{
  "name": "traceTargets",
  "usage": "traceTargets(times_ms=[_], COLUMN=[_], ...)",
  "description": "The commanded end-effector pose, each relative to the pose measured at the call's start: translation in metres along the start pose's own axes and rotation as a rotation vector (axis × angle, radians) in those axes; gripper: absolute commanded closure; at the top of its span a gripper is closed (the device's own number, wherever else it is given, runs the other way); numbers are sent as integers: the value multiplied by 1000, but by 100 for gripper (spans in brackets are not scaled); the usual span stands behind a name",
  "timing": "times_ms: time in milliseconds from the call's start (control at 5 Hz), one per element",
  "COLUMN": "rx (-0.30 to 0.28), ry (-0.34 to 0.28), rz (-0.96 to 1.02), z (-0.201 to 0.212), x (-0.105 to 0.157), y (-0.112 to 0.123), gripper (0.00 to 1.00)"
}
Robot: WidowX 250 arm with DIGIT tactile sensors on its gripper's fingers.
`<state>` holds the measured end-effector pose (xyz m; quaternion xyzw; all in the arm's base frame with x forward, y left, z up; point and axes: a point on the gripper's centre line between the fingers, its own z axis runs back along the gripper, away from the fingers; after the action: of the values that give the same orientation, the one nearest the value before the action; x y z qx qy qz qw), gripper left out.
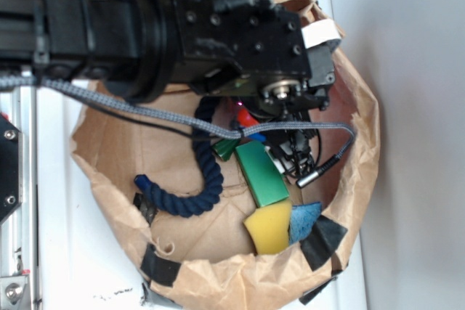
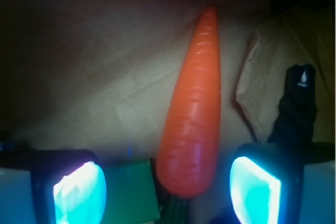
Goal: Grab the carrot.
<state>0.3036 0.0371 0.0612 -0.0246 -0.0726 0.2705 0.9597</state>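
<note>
The orange carrot (image 2: 193,114) lies on brown paper, its tip pointing away and its wide end with the dark green stub (image 2: 178,209) nearest me. My gripper (image 2: 168,190) is open: the wide end sits in the gap between the two glowing pads (image 2: 80,192), touching neither, and closer to the right one. In the exterior view only a small orange bit of the carrot (image 1: 245,117) and its green stub (image 1: 225,149) peek out below the black arm, which hides part of the gripper.
A green rectangular block (image 1: 261,173) (image 2: 131,195) lies beside the carrot's wide end. A dark blue rope (image 1: 190,194) (image 2: 296,103), a yellow sponge (image 1: 269,229) and a blue sponge (image 1: 305,221) share the brown paper bag (image 1: 109,172), whose crumpled walls rise all around.
</note>
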Motion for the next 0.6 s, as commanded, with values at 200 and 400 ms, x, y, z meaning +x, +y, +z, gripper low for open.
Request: traceTargets(times_ms=[200, 400], rx=[16, 34], ry=[-66, -76], rz=[50, 41], z=[-20, -31], x=[16, 14], y=[-5, -12], gripper=[0, 0])
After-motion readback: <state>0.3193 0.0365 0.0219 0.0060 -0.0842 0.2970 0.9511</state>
